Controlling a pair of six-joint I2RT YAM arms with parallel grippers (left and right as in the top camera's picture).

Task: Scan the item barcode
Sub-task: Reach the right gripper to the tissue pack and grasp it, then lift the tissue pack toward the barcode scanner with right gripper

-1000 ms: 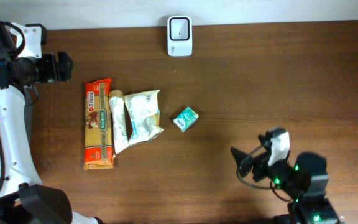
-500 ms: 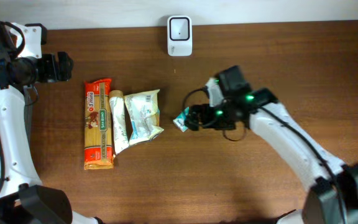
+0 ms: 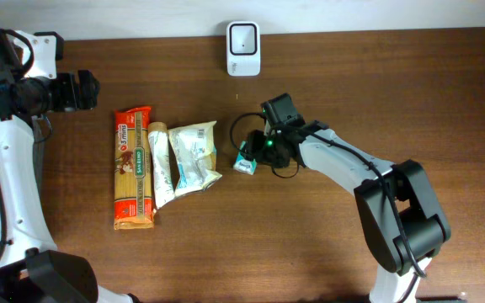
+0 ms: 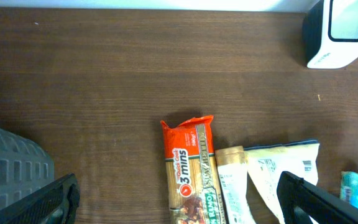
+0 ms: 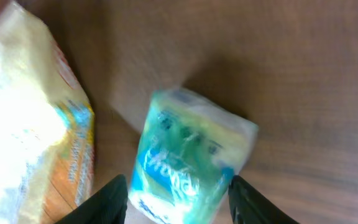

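- Right claw (image 5: 178, 183) is down at the middle of the bench (image 3: 394, 84), its arm stretched in from the lower right.
- The small teal packet (image 5: 194, 137) sits right between its two fingers (image 5: 110, 199), one dark finger on each side of the wrapper.
- The wrist picture is smeared with blur, so whether those fingers are pressing the packet or only flanking it, I cannot tell.
- From overhead the packet lies on the wood, half covered by the claw, with its teal corner poking out on the left.
- It sits just beside the right edge of the white pouch (image 3: 195, 157), near but not clearly touching.
- The white scanner (image 3: 243, 37) stands at the far edge of the bench, roughly in line with the packet and well apart from it.
- On the other side, the left claw (image 3: 91, 91) hangs released near the far left corner, fingers spread wide with nothing between them.
- Its wrist camera looks down on bare wood, the top of the red-orange pasta packet (image 3: 133, 168) and the scanner in the upper right corner.
- Three packets lie side by side on the left of the bench: the pasta packet outermost, a narrow cream-and-green packet (image 3: 160, 164) next to it, then the white pouch.
- The narrow packet lies beside the left edge of the pouch.
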